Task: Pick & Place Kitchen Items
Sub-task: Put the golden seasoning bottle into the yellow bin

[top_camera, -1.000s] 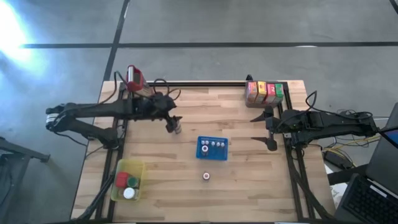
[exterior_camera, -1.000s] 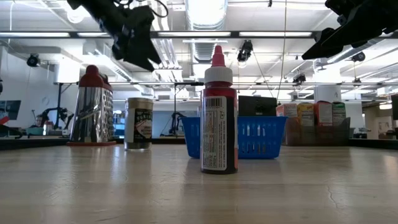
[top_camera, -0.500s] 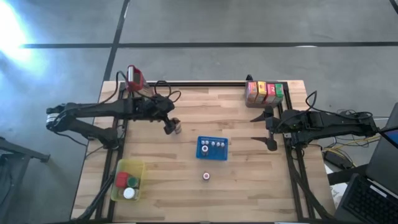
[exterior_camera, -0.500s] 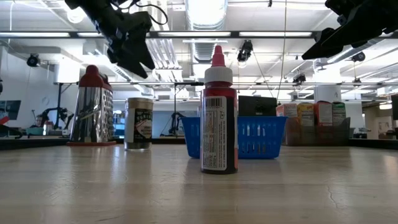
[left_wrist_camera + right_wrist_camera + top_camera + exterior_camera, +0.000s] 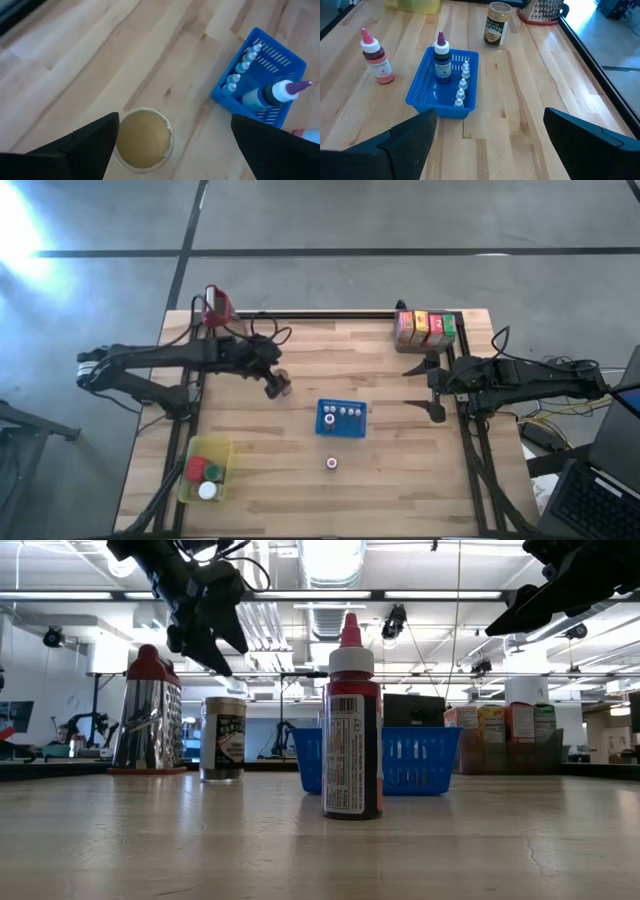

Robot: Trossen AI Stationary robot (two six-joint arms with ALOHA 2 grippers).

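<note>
Spice jar (image 5: 284,386) upright on surface (image 5: 380,480), free, just off blue tray (image 5: 341,419); not yet picked up. Left gripper (image 5: 170,145) directly above jar, fingers (image 5: 85,145) spread wide, nothing held; arm stretched in from left, wrist angled down. Right gripper (image 5: 432,385) hovers right of tray, fingers open, idle. Red bottle (image 5: 351,730) alone near front.

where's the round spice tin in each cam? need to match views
High: spice tin left of centre, under the left claw.
Low: left of centre, beside the grater.
Left wrist: between the fingers, seen from above.
Right wrist: far side.
Shared landmark: blue basket.
</note>
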